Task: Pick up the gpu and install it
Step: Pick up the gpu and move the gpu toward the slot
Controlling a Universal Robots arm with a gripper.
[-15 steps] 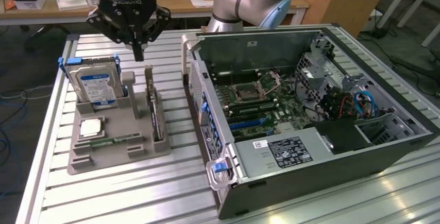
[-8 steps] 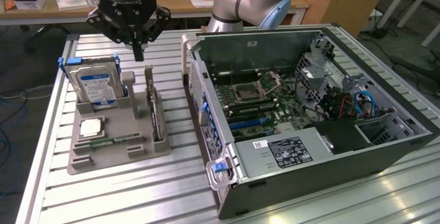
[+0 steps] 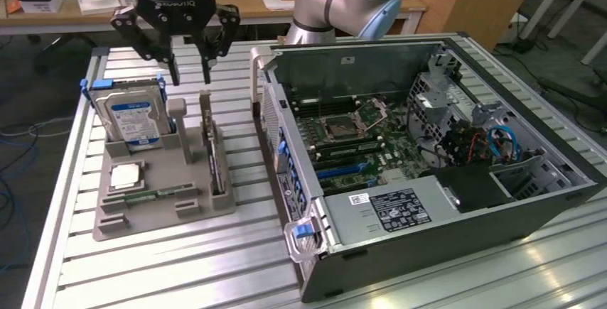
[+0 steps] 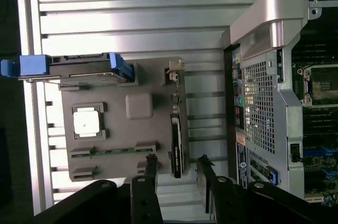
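Note:
The gpu (image 3: 210,145) is a thin dark card standing on edge in a slot of the grey holder tray (image 3: 161,213), its metal bracket at the far end. In the wrist view the gpu (image 4: 176,139) shows edge-on as a narrow dark strip. My gripper (image 3: 190,78) hangs in the air above the card, open, with nothing between its black fingers. In the wrist view the gripper (image 4: 177,159) straddles the line of the card, one finger on each side and well above it.
A blue-labelled hard drive (image 3: 133,114) stands in the tray on the exterior view's left, with a processor (image 3: 125,175) and a green memory stick (image 3: 156,195) lying nearer. The open computer case (image 3: 427,145) lies on the exterior view's right on the slatted aluminium table (image 3: 170,273).

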